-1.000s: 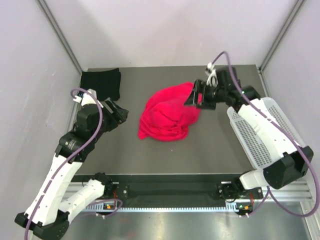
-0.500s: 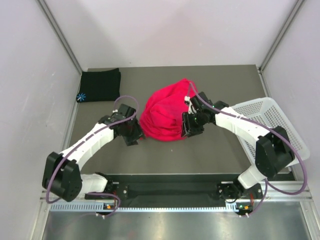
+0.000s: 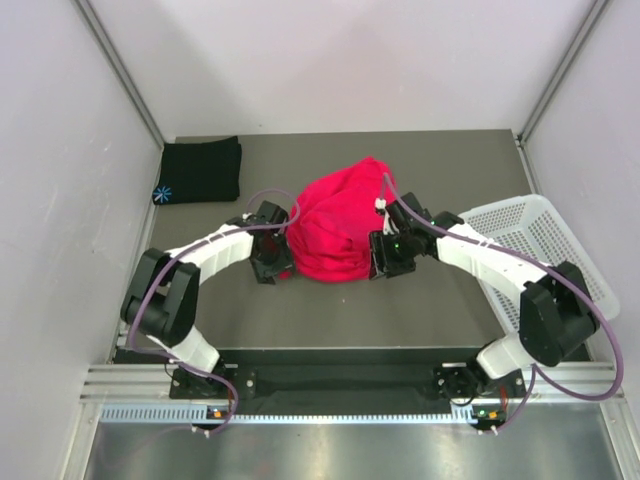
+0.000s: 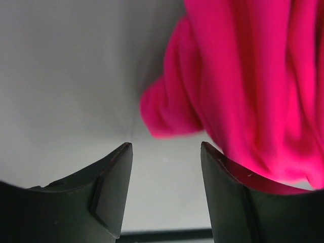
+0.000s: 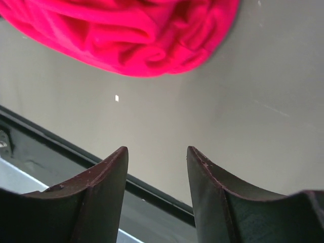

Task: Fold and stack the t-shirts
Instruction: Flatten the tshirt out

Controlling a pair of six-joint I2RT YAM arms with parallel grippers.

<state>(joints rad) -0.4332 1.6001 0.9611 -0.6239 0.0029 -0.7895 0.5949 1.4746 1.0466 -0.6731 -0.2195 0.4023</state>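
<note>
Within the last second both arms have swung in from the sides of the counter (image 3: 440,300) and come down to the crumpled red shirt (image 3: 340,225) at its middle. The left jaws now sit at its near-left hem and the right jaws off its near-right edge. Both pairs stand spread and empty, with cloth just ahead. The black shirt (image 3: 200,172) lies folded in the far-left corner. A two-armed grab to spread the red one out looks imminent.

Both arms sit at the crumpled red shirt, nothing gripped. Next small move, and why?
Probably ease both arms forward into the red shirt. The left fingers and right fingers stand open with only table between them. The cloth lies just ahead of each, so closing now would likely pinch nothing.
</note>
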